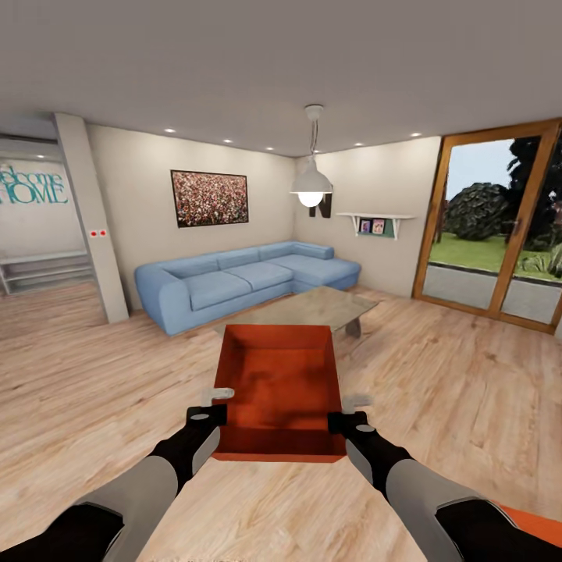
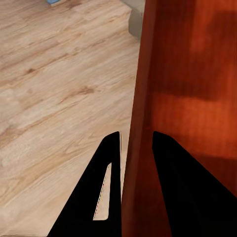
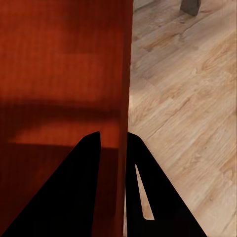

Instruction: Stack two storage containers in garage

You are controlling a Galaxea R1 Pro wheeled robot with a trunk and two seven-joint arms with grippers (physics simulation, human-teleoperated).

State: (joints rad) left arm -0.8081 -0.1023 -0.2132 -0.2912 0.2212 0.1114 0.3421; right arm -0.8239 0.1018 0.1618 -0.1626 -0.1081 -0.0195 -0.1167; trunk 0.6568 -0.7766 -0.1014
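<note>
I hold one orange-red open-topped storage container [image 1: 281, 382] level in front of me, above the light wood plank floor [image 1: 101, 375] of the living room. My left gripper [image 1: 211, 412] is shut on its left wall near the near corner, and my right gripper [image 1: 345, 417] is shut on its right wall. In the left wrist view the gripper [image 2: 134, 148] straddles the thin wall [image 2: 140, 98]. The right wrist view shows the same: the gripper [image 3: 112, 143] clamps the wall [image 3: 123, 74]. The bin is empty. An orange-red patch [image 1: 537, 528] behind my right arm looks like another container.
A blue corner sofa [image 1: 234, 281] stands ahead along the back wall, with a low coffee table [image 1: 332, 306] just beyond the held bin. A wood-framed glass door [image 1: 499, 226] is at the right. A pale pillar [image 1: 90, 218] stands at the left, beside an opening.
</note>
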